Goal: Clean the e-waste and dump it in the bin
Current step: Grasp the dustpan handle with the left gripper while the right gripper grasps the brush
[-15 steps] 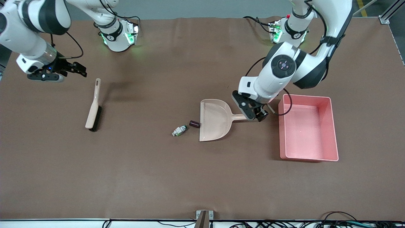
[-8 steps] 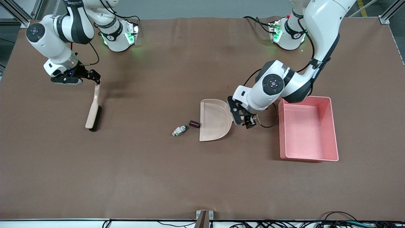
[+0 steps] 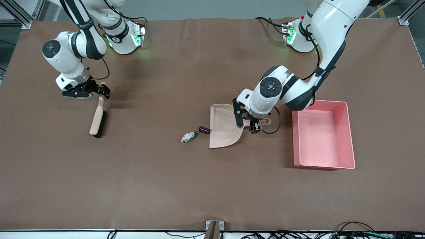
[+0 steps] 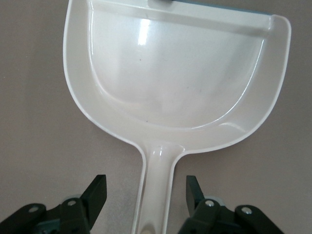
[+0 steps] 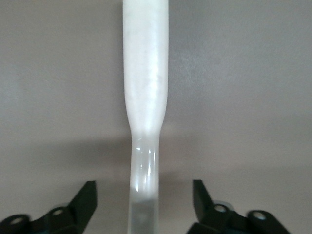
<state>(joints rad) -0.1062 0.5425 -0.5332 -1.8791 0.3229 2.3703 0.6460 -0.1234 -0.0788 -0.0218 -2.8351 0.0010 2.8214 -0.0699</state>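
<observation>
1. Dustpan [image 3: 224,126] flat on bench [image 3: 199,186], handle toward pink bin [image 3: 323,134], mouth toward e-waste [image 3: 196,133].
2. Left end effector [image 3: 247,123] straddling dustpan handle, fingers [image 4: 97,192] spread, not gripping.
3. Right end effector [image 3: 101,91] spread astride brush [image 3: 98,115] handle.

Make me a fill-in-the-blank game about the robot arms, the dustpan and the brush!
1. The left claw straddles the handle of the ____.
2. The right claw is open around the handle of the ____.
3. The dark cylinder lies on the table right beside the dustpan, between it and the white-grey ____.
4. The bin is colored ____.

Missing words: dustpan; brush; component; pink
</observation>
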